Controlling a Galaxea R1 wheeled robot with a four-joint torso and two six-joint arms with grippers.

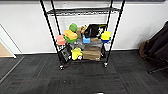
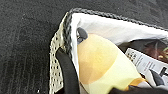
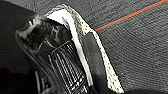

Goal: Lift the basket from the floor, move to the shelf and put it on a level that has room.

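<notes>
- Head view: the shelf [image 1: 82, 35] stands straight ahead against a white wall, a tall black wire rack with thin posts and small feet on the floor [image 1: 82, 80], which is dark grey carpet tile.
- The level [image 1: 82, 11] high on the rack is a bare grey wire grid, nothing sitting on it that I can see.
- The tier under that is stuffed with colourful toys [image 1: 72, 33]: green, yellow, orange, blue, plus something black.
- Lower down there's a brown cardboard box [image 1: 91, 53] with a yellow toy [image 1: 76, 53] just beside it.
- Off to the right by the wall sits some dark furniture [image 1: 157, 47]; can't really tell what it is.
- Left wrist view: the basket [image 2: 60, 50] shows up close over the dark carpet, with a woven cream side, a dark braided rim and a white lining. Inside is a big yellow-orange soft thing [image 2: 100, 65] and some printed packaging [image 2: 142, 62] next to it.
- A dark curved bar crosses the basket's rim in that view. Probably part of the left arm, but whether the fingers are apart or clamped on the rim, can't tell.
- Right wrist view: the basket's other side, cream weave and white lining again, with dark stuff inside. A thin red line [image 3: 130, 16] runs across the carpet beside it.
- Same deal for the right fingers: a dark piece lies along the rim, but open or closed I can't tell.
</notes>
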